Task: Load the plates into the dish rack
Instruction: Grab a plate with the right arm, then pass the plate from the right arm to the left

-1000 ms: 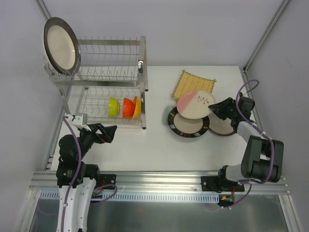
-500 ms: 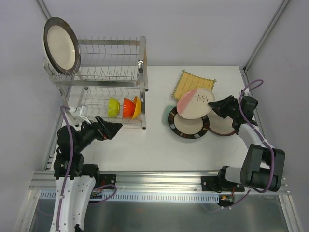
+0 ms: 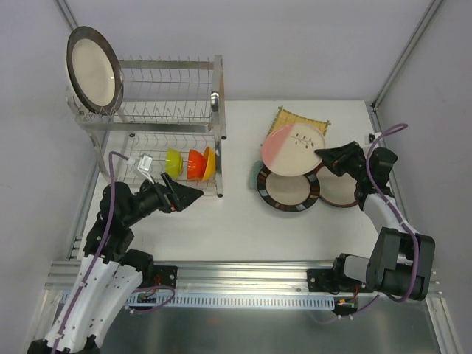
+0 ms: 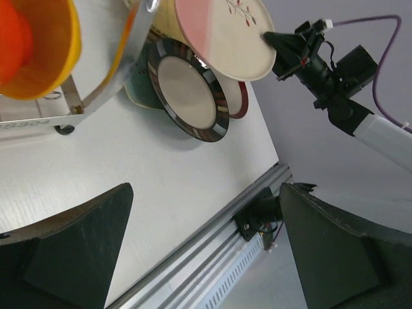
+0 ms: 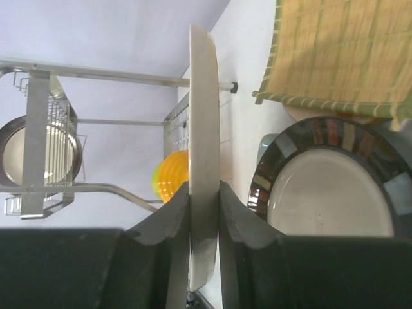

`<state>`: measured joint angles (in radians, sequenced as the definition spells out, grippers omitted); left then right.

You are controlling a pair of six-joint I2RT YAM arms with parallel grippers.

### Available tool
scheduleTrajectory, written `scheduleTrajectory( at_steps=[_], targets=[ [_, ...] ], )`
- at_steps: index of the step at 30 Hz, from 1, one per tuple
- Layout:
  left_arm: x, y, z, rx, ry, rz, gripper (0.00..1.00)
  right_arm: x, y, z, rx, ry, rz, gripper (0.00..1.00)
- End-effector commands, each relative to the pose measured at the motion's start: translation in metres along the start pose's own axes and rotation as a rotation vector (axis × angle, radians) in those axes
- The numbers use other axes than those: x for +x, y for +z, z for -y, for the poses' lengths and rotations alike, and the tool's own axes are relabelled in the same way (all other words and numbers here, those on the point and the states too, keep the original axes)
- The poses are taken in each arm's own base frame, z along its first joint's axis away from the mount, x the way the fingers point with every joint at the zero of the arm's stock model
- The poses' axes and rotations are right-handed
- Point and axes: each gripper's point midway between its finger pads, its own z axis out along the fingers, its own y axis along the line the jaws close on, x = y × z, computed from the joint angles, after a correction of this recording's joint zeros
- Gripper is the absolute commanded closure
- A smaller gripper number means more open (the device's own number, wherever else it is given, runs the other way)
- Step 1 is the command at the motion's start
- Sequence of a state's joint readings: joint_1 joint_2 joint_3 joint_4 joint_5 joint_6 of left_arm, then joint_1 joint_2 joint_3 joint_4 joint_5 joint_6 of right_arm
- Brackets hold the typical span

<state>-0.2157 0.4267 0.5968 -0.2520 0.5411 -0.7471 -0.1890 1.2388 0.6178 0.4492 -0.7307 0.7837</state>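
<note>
My right gripper (image 3: pixel 322 155) (image 5: pixel 204 193) is shut on the rim of the pink-and-white plate (image 3: pixel 293 150) (image 5: pixel 204 116), which it holds lifted and tilted above the other plates. Under it lie a brown-rimmed round plate (image 3: pixel 287 189) (image 5: pixel 328 193), a red-rimmed plate (image 3: pixel 338 193) and the yellow woven square (image 3: pixel 289 120) (image 5: pixel 341 51). The silver dish rack (image 3: pixel 169 110) stands at the back left, with a dark-rimmed cream plate (image 3: pixel 94 68) upright at the left end of its upper tier. My left gripper (image 3: pixel 193 195) (image 4: pixel 206 190) hangs open and empty in front of the rack's lower tier.
Green (image 3: pixel 172 163), orange (image 3: pixel 195 164) and yellow (image 3: pixel 210 164) bowls stand on edge in the rack's lower tier. A corner of a pale teal dish (image 3: pixel 259 171) shows under the brown-rimmed plate. The aluminium rail (image 3: pixel 243 276) runs along the table's near edge.
The right gripper has raised the pink-and-white plate and carried it a little back and left. The left arm has swung right along the rack's front, still open.
</note>
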Motion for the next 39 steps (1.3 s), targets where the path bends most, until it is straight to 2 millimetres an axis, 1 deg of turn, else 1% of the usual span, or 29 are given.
scheduleTrajectory(
  at_steps=[1,2,3,4,5,6,7,8,9,10,11,12,13,14,15,16,18,19,21,22,23,24,26,27,31,34,35,39],
  targets=[
    [-0.016,0.014,0.025,0.038,0.008,0.059,0.02,0.002,-0.014,-0.063,-0.231,-0.074,-0.020,0.99],
    [-0.010,0.023,0.024,0.029,0.001,0.026,0.01,0.003,-0.015,-0.066,-0.247,-0.070,-0.021,0.99],
    [-0.002,0.028,0.036,0.062,0.012,-0.002,0.01,0.006,-0.016,-0.066,-0.252,-0.064,-0.028,0.99],
    [-0.002,0.039,0.034,0.031,0.010,-0.002,0.01,0.008,-0.018,-0.070,-0.271,-0.073,-0.037,0.99],
    [0.000,0.044,0.036,0.024,0.013,-0.003,0.01,0.011,-0.019,-0.071,-0.280,-0.067,-0.045,0.99],
    [0.007,0.048,0.048,0.055,0.029,-0.023,0.01,0.013,-0.021,-0.073,-0.290,-0.054,-0.052,0.99],
    [0.004,0.058,0.047,0.020,0.031,-0.005,0.01,0.017,-0.025,-0.077,-0.313,-0.064,-0.059,0.99],
    [0.004,0.062,0.051,0.020,0.036,0.002,0.01,0.019,-0.027,-0.078,-0.319,-0.059,-0.063,0.99],
    [0.012,0.065,0.060,0.037,0.046,-0.018,0.01,0.022,-0.028,-0.080,-0.328,-0.049,-0.070,0.99],
    [0.012,0.074,0.062,0.023,0.048,-0.014,0.01,0.027,-0.030,-0.080,-0.335,-0.052,-0.081,0.99],
    [0.010,0.079,0.059,-0.010,0.051,0.006,0.01,0.031,-0.032,-0.084,-0.349,-0.058,-0.091,0.99],
    [0.012,0.083,0.069,0.006,0.056,0.013,0.01,0.035,-0.035,-0.086,-0.357,-0.055,-0.104,0.99],
    [0.009,0.086,0.076,0.014,0.058,0.030,0.01,0.039,-0.036,-0.085,-0.360,-0.055,-0.110,0.99],
    [0.015,0.095,0.072,-0.018,0.059,0.024,0.01,0.043,-0.037,-0.086,-0.365,-0.053,-0.118,0.99],
    [0.008,0.099,0.068,-0.060,0.045,0.069,0.01,0.047,-0.040,-0.090,-0.379,-0.061,-0.125,0.99],
    [0.013,0.105,0.070,-0.069,0.042,0.066,0.01,0.051,-0.042,-0.090,-0.387,-0.057,-0.135,0.99],
    [0.010,0.110,0.066,-0.111,0.011,0.112,0.01,0.057,-0.046,-0.096,-0.415,-0.069,-0.143,0.99],
    [0.012,0.116,0.068,-0.112,0.006,0.121,0.01,0.061,-0.048,-0.095,-0.416,-0.045,-0.153,0.99],
    [0.013,0.120,0.070,-0.120,-0.010,0.141,0.01,0.067,-0.053,-0.101,-0.440,-0.043,-0.169,0.99],
    [0.013,0.124,0.066,-0.146,-0.010,0.164,0.01,0.069,-0.055,-0.104,-0.459,-0.051,-0.172,0.99],
    [0.016,0.126,0.071,-0.139,-0.015,0.168,0.01,0.073,-0.057,-0.104,-0.464,-0.027,-0.185,0.99],
    [0.015,0.130,0.067,-0.164,-0.023,0.191,0.02,0.075,-0.060,-0.109,-0.484,-0.036,-0.186,0.99],
    [0.018,0.133,0.072,-0.153,-0.034,0.207,0.03,0.083,-0.063,-0.112,-0.500,-0.019,-0.212,0.99],
    [0.020,0.136,0.072,-0.156,-0.031,0.209,0.03,0.085,-0.066,-0.116,-0.520,-0.030,-0.217,0.99],
    [0.019,0.141,0.080,-0.115,-0.045,0.259,0.11,0.094,-0.071,-0.117,-0.542,-0.016,-0.239,0.99],
    [0.022,0.144,0.085,-0.098,-0.037,0.260,0.15,0.097,-0.074,-0.119,-0.556,-0.012,-0.246,0.99],
    [0.023,0.146,0.087,-0.095,-0.032,0.259,0.18,0.097,-0.076,-0.121,-0.566,-0.009,-0.247,1.00],
    [0.030,0.148,0.089,-0.087,-0.025,0.247,0.25,0.097,-0.078,-0.124,-0.587,0.002,-0.253,0.99]
  ],
)
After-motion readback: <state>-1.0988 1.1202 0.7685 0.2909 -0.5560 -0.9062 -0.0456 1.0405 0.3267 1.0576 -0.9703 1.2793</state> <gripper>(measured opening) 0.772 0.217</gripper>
